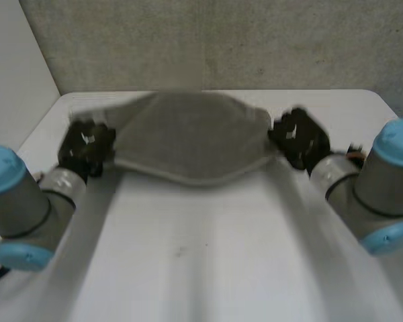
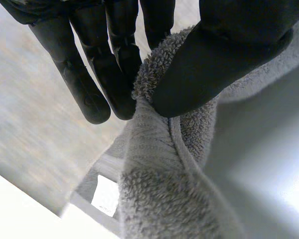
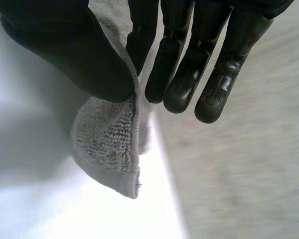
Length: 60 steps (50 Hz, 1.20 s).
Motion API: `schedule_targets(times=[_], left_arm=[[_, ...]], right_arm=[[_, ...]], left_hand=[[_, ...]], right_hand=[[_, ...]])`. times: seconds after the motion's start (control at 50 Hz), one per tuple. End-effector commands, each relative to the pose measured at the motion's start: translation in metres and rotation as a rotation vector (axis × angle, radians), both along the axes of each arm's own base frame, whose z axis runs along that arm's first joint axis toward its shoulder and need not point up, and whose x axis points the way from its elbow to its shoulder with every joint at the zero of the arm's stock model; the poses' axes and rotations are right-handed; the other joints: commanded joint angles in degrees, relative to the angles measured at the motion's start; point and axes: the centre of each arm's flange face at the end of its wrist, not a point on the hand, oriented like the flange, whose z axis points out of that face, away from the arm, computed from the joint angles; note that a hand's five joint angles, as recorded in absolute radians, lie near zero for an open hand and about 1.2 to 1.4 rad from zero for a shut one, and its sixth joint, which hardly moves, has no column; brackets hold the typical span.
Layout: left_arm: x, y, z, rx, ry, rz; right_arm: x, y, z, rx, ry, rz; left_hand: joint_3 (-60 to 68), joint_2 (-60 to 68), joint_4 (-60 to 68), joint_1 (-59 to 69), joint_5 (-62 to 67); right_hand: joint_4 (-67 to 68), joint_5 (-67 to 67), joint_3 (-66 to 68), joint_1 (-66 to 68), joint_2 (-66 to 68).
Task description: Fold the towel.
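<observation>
I see the grey towel [image 1: 191, 137] stretched between my two hands over the far part of the white table [image 1: 208, 261], in front of the grey wall [image 1: 221, 40]. My left hand [image 1: 86, 149] is at the towel's left end and my right hand [image 1: 299, 139] at its right end, with the cloth spread wide in the middle and narrowing toward each grip. I cannot tell from the head view whether its near edge rests on the table or hangs just above it. In the left wrist view the thumb [image 2: 229, 55] presses a bunched corner of terry against the fingers [image 2: 117, 64], so that hand is pinching the towel, and the hemmed edge runs away below the grip. In the right wrist view the thumb [image 3: 65, 45] clamps another corner against the nearest of the fingers [image 3: 142, 35], a small rounded flap of cloth hanging below the pinch while the other fingers reach out straight beside it.
</observation>
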Motion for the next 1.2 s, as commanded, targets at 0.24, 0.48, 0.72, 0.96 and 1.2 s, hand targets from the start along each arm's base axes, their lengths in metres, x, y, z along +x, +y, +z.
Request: schedule_targets(times=[0.24, 0.48, 0.72, 0.96, 1.2], left_arm=[[0.01, 0.018, -0.013, 0.067, -0.011, 0.019], [0.016, 0.018, -0.016, 0.078, -0.012, 0.034], [0.016, 0.017, -0.026, 0.103, -0.019, 0.036], [0.031, 0.009, -0.035, 0.133, -0.03, 0.086], [0.046, 0.0, -0.04, 0.147, -0.033, 0.135]], right_arm=[[-0.037, -0.009, -0.04, 0.444, -0.407, -0.203], [-0.064, -0.027, -0.049, 0.582, -0.646, -0.337], [-0.057, -0.02, -0.059, 0.711, -0.63, -0.283], [-0.059, -0.022, -0.031, 0.61, -0.551, -0.242], [-0.07, -0.025, -0.012, 0.433, -0.386, -0.278]], left_hand=[[10.29, 10.23, 10.2, 11.18, 10.63], [10.29, 10.23, 10.2, 11.18, 10.63], [-16.88, -16.93, -16.96, -15.99, -16.54], [-31.57, -31.63, -31.66, -30.68, -31.24], [-30.9, -30.96, -30.99, -30.01, -30.56]], right_hand=[[-28.02, -27.27, -27.89, -14.96, -27.16], [-25.69, -24.94, -25.56, -12.63, -24.82], [11.62, 12.37, 11.75, 24.68, 12.48], [11.62, 12.37, 11.75, 24.68, 12.48], [11.62, 12.37, 11.75, 24.68, 12.48]])
